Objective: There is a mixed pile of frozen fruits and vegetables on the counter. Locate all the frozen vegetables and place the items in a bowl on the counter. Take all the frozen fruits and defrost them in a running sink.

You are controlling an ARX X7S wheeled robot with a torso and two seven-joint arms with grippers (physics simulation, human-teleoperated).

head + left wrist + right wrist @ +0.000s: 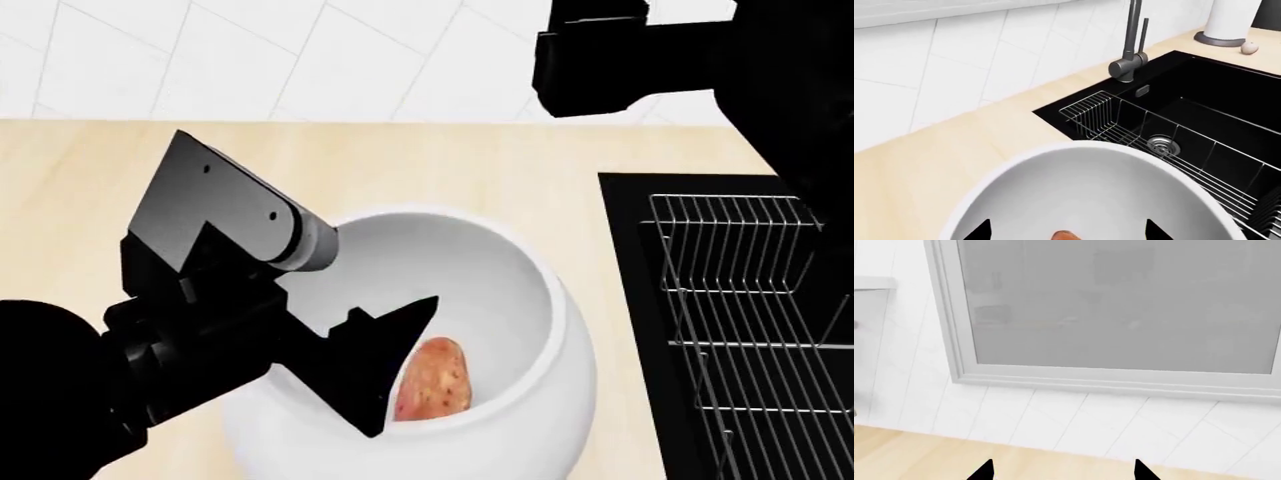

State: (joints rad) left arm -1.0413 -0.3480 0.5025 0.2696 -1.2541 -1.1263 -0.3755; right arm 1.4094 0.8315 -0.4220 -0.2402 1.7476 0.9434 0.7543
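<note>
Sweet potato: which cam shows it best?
Head view: the sweet potato lies in the bowl, partly hidden by the left gripper. Left wrist view catches only a sliver of it at the frame edge. Right wrist view shows none.

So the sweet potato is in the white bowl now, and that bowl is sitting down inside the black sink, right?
Not quite. The sweet potato is in the white bowl, but the head view shows the bowl standing on the beige counter beside the sink, not inside it. The left gripper hangs over the bowl.

white tiled wall (1054, 425) (grey-framed window (1121, 305) above).
</note>
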